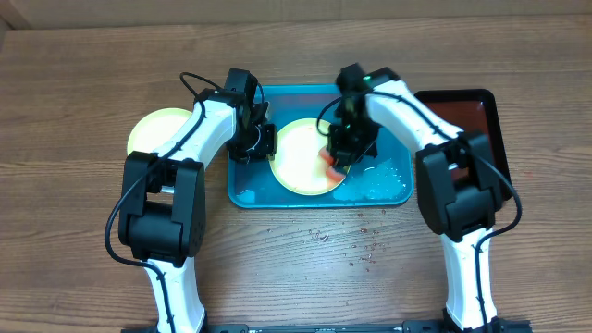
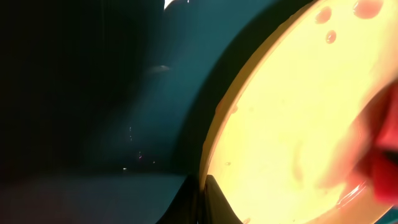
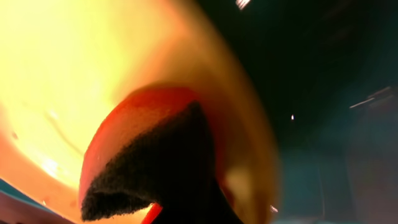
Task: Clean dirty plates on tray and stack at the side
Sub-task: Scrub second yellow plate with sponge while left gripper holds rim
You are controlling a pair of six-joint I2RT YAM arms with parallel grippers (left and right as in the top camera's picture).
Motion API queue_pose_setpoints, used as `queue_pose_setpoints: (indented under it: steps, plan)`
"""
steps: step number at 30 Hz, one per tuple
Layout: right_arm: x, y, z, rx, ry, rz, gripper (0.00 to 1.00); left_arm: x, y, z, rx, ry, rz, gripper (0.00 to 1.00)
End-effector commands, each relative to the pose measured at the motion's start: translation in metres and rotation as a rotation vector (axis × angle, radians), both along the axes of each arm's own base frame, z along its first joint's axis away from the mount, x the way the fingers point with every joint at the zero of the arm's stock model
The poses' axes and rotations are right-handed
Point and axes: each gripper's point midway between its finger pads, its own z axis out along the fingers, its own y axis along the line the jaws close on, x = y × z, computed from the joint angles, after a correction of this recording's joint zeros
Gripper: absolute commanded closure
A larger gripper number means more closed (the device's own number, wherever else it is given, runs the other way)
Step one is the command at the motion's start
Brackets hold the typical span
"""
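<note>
**tableguy:** Wood-grain table (image 1: 83,231) again, huh. Where was the plate (image 1: 296,157)?

**me:** Flat in the turquoise tray (image 1: 388,190). It was pale yellow with a lime rim and had red sauce drops (image 2: 323,15) near the edge. My right gripper (image 1: 340,153) was clamped on a red sponge (image 1: 330,166) on the plate's right side. Left gripper (image 1: 259,141) sat at its left rim, and its fingers were shut. Second plate (image 1: 157,129) lay on the table, left of the tray.

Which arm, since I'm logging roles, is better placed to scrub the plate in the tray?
Right. The right claw holds the sponge on the right of the plate in the tray. The left claw sits at its left rim with no sponge, better suited to steadying.
</note>
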Motion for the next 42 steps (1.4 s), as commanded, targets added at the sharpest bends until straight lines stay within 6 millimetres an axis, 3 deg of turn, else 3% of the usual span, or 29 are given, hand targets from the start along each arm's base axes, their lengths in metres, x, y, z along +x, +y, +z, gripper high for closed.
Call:
queue_pose_setpoints:
  steps: [1, 5, 9, 13, 17, 21, 24, 30, 34, 38, 42]
  plan:
    - [0.017, 0.0, -0.002, 0.034, -0.041, -0.013, 0.96, -0.004, 0.0, -0.006, -0.001, 0.018, -0.02, 0.96]
    - [0.036, 0.025, 0.004, 0.154, -0.122, -0.002, 0.96, -0.004, 0.0, -0.006, -0.001, 0.017, -0.019, 0.96]
    - [0.04, 0.054, 0.01, 0.217, -0.153, -0.011, 0.96, -0.004, 0.0, -0.006, -0.001, 0.017, -0.019, 0.96]
    - [0.02, 0.076, 0.01, 0.218, -0.118, 0.027, 0.96, -0.004, 0.0, -0.006, -0.001, 0.017, -0.019, 0.96]
    - [-0.008, 0.085, 0.008, 0.189, -0.05, 0.075, 0.96, -0.004, 0.0, -0.006, -0.001, 0.017, -0.019, 0.96]
    - [-0.027, 0.078, 0.006, 0.14, 0.01, 0.105, 0.96, -0.004, 0.0, -0.006, -0.002, 0.018, -0.019, 0.96]
    - [-0.028, 0.051, -0.001, 0.022, 0.019, 0.102, 0.96, -0.004, 0.0, -0.006, -0.001, 0.017, -0.019, 0.96]
    - [-0.007, -0.007, -0.006, -0.167, -0.019, 0.054, 0.96, -0.004, 0.0, -0.006, -0.001, 0.018, -0.019, 0.96]
    - [0.02, -0.024, -0.006, -0.222, -0.105, 0.003, 0.96, -0.004, 0.0, -0.006, -0.001, 0.018, -0.019, 0.96]
    - [0.051, -0.022, -0.007, -0.259, -0.237, -0.08, 0.96, -0.004, 0.0, -0.006, -0.001, 0.018, -0.019, 0.96]
    - [0.075, 0.009, -0.003, -0.195, -0.366, -0.088, 0.96, -0.004, 0.0, -0.006, -0.001, 0.017, -0.019, 0.96]
